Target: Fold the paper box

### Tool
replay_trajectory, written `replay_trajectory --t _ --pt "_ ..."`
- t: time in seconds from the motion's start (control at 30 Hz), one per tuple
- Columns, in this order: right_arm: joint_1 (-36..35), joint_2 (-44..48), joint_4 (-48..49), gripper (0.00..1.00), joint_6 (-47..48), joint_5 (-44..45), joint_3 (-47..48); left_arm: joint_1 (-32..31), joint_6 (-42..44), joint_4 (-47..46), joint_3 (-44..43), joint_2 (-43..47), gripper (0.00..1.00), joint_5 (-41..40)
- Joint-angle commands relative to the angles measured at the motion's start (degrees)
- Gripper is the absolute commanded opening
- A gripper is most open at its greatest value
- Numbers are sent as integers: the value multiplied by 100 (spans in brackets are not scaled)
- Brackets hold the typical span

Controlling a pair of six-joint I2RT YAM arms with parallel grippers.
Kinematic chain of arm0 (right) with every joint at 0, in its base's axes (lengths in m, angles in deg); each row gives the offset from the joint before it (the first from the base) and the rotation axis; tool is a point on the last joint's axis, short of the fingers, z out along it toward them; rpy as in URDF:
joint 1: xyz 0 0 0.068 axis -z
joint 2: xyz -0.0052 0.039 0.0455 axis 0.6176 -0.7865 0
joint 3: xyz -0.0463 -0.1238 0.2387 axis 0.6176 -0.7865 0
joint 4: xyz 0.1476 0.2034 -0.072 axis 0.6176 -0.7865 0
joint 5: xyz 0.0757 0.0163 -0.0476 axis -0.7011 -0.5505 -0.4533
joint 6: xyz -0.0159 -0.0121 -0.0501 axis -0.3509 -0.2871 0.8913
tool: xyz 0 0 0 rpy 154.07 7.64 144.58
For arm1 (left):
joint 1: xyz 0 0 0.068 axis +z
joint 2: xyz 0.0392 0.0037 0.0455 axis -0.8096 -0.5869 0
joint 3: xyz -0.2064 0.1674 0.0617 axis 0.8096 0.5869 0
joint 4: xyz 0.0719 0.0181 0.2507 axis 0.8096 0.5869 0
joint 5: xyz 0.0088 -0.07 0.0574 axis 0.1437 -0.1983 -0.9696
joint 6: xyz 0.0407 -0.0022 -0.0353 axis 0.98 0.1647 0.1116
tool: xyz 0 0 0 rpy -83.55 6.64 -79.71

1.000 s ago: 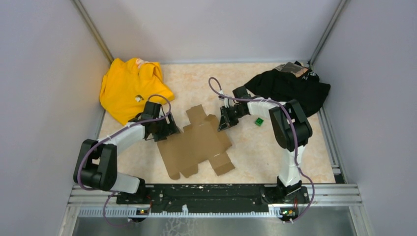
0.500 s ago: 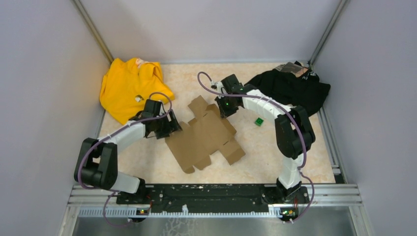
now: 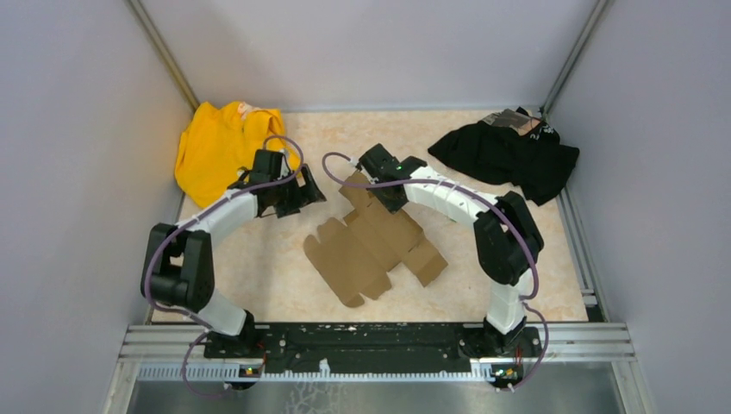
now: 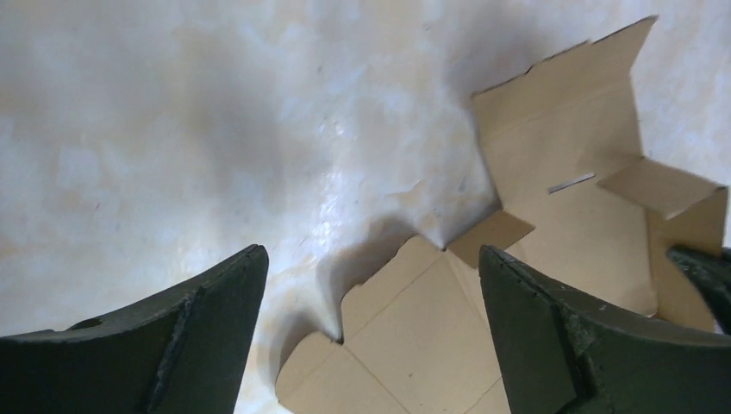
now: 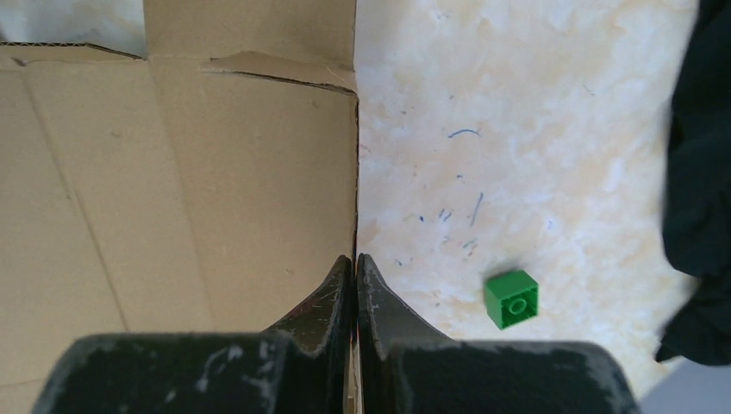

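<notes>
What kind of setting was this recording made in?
Probably a lab robot cell: plain grey walls box in a marbled tabletop, with a metal mounting rail at its near edge and props like the paper box.

You are working in a robotics lab cell, not a home or a shop. Plain grey wall panels (image 3: 78, 129) close in three sides, joined by bare metal corner posts (image 3: 159, 52). A black-and-white left arm (image 3: 226, 216) and its twin right arm (image 3: 448, 197) are bolted to a metal rail (image 3: 603, 336) at the near edge of the cream marbled desk (image 3: 259, 276). The props are mismatched: a crumpled yellow cloth (image 3: 215, 151), a black cloth (image 3: 509, 155), a flat brown cardboard box blank (image 3: 371, 246) and a tiny green plastic brick (image 5: 511, 298).
</notes>
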Motion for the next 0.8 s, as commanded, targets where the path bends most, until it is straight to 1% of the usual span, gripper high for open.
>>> replay_trajectory --t 0.0,0.17,0.27,0.53,0.63,0.7,0.77 --pt "-320 102 -105 0 105 1256 162 142 88 -415 -481 -505 98 723" --pt "-583 358 29 0 128 2049 -125 292 1 -933 -752 -1047 98 1260" --pt "-665 577 200 0 148 2338 -321 427 -133 -1273 -920 -1486 98 1797" --pt "-805 1000 567 0 376 2415 -721 615 -838 -2283 -1545 -2592 98 3050" --pt "-896 1068 683 0 469 2461 -808 615 -893 -2535 -1762 -2937 98 3277" --pt "-919 1069 695 0 493 2485 -811 615 -840 -2586 -1829 -3087 96 3270" --pt "-952 1072 709 0 535 2484 -829 609 -855 -2756 -1844 -3215 90 3304"
